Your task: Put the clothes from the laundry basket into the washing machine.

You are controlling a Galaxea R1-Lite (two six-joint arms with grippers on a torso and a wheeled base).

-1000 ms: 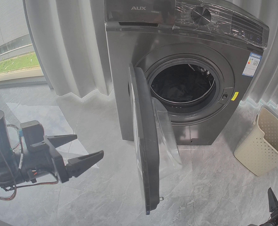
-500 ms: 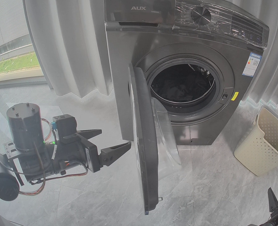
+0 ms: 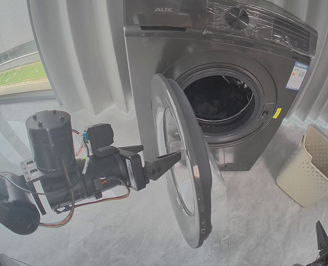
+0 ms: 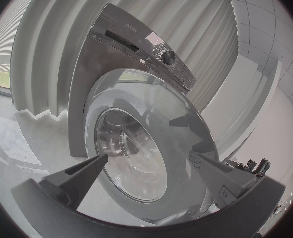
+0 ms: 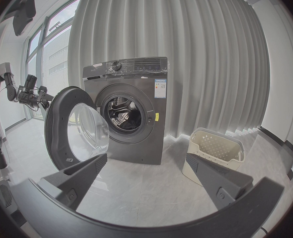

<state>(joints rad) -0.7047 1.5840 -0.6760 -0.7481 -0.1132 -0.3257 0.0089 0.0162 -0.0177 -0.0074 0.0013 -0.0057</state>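
Left claw (image 3: 161,151), fingers spread, set against the outer face of the round glass-windowed door (image 3: 186,130), apparently to push it shut: dark clothes (image 3: 212,104) already lie in the grey front-loading washing machine (image 3: 153,56); cream perforated laundry basket (image 3: 312,167) stands empty.

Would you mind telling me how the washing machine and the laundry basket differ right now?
The washing machine is dark grey and tall; the laundry basket is cream, perforated and much lower. The machine holds dark clothes; the basket's visible inside is bare. The machine opens at the front, its door swung out; the basket opens upward. Both stand on the tiled floor before the curtain.
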